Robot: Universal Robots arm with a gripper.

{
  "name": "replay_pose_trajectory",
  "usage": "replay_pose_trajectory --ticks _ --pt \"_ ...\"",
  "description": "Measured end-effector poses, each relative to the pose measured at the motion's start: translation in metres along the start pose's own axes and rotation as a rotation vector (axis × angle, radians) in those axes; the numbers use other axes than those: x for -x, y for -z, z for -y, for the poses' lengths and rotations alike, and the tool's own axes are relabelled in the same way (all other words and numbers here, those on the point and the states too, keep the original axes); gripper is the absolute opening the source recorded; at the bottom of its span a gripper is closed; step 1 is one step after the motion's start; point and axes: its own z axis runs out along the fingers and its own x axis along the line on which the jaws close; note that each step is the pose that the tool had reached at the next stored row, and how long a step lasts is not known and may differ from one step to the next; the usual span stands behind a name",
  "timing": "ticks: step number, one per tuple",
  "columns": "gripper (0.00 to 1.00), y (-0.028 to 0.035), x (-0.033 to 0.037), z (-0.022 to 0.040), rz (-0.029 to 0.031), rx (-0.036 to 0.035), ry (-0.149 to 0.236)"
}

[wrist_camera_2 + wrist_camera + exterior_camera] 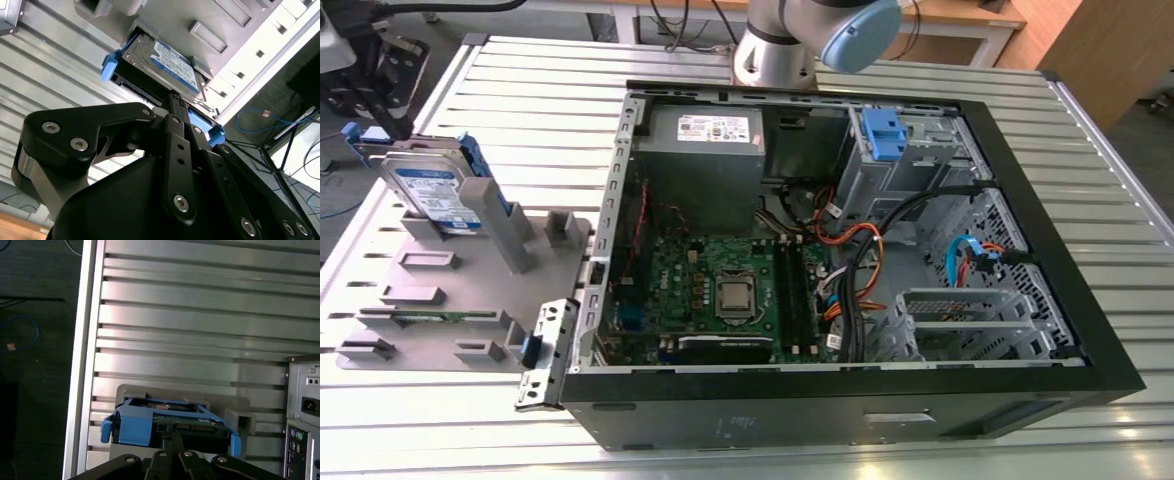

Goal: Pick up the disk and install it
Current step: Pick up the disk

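A slatted metal table [1107, 180] carries an open computer case [854, 410] and, on the exterior view's left of it, a grey fixture [440, 310]. The arm [787, 40] rises behind the case, with a wooden panel [1107, 50] past the table's far corner. In the first wrist view a dark floor [40, 390] lies off the table's edge, with a loose blue cable [25, 325] on it.

The disk [434, 195] stands on end in the fixture, leaning back. Its long axis runs steeply upward and its labelled face is turned towards the exterior camera. A blue bracket [132, 422] clips around its edges.

In both wrist views the gripper [173, 97] [172, 436] has its black fingers drawn together at the tips, with nothing between them. The disk [172, 62] lies out beyond the fingertips, not in their grasp. In the first wrist view its connector end [172, 424] faces back towards them.
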Motion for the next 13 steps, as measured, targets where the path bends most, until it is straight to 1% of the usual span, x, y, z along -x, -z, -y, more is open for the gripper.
replay_pose_trajectory --ticks 13 --pt "0.11 -0.0006 0.0 0.0 -0.0105 0.0076 0.236"
